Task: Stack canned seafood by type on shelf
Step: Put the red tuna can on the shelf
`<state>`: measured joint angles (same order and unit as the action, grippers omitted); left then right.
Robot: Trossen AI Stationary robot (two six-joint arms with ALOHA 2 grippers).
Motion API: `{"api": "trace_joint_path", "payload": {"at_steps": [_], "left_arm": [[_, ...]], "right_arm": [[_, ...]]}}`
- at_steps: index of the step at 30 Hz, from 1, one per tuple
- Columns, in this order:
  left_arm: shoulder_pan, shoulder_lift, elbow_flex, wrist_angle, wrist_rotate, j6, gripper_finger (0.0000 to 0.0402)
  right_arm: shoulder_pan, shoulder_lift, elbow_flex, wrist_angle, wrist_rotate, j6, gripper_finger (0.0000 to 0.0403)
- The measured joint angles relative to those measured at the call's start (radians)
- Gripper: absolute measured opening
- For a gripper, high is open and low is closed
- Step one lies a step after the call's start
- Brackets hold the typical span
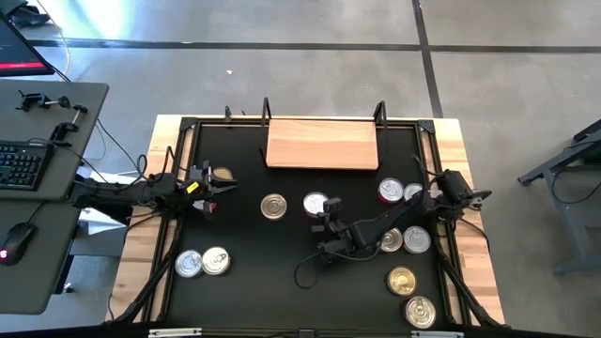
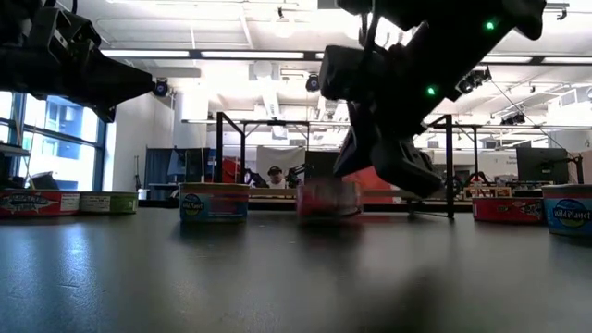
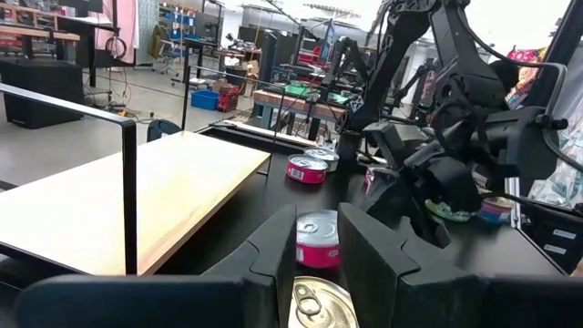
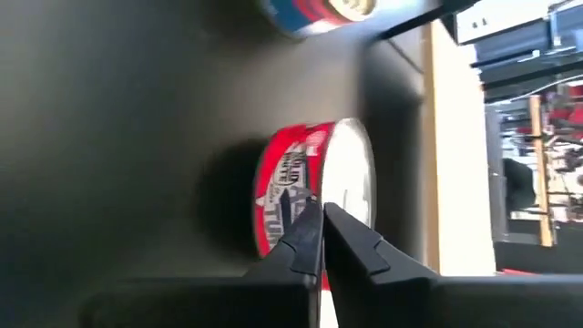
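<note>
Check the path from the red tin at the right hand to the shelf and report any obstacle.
Nothing visible blocks it. The red tin sits by the right hand, and only bare tabletop lies between it and the shelf.

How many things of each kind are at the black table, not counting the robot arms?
Tins: 11
Wooden shelf: 1
Total: 12

The black table [image 1: 244, 282] carries a wooden shelf [image 1: 322, 145] and scattered tins [image 1: 273, 207].
</note>
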<state>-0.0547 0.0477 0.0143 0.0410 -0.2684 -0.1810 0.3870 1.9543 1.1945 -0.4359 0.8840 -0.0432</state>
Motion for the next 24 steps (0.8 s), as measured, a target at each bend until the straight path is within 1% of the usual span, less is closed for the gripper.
{"api": "trace_joint_path", "payload": {"at_steps": [2,5,8,11,15,20,22,24], "left_arm": [[0.000,0.000,0.000,0.000,0.000,0.000,0.0076],[0.000,0.000,0.000,0.000,0.000,0.000,0.0076],[0.000,0.000,0.000,0.000,0.000,0.000,0.0076],[0.000,0.000,0.000,0.000,0.000,0.000,0.0076],[0.000,0.000,0.000,0.000,-0.001,0.000,0.0076],[0.000,0.000,0.000,0.000,-0.001,0.000,0.0076],[0.000,0.000,0.000,0.001,-0.001,0.000,0.0076],[0.000,0.000,0.000,0.000,-0.001,0.000,0.0076]], "right_arm": [[0.000,-0.002,0.001,0.000,0.028,0.001,0.0001],[-0.001,-0.002,0.001,0.000,0.021,0.011,0.0001],[-0.011,-0.003,0.001,0.001,-0.032,0.055,0.0001],[-0.028,-0.020,0.001,-0.014,-0.113,0.093,0.0004],[-0.078,-0.070,0.001,-0.088,-0.205,0.156,0.0036],[-0.191,-0.096,0.002,-0.202,-0.212,0.270,0.0085],[-0.245,-0.092,0.002,-0.232,-0.272,0.308,0.0093],[-0.291,-0.087,0.002,-0.237,-0.377,0.309,0.0095]]}}
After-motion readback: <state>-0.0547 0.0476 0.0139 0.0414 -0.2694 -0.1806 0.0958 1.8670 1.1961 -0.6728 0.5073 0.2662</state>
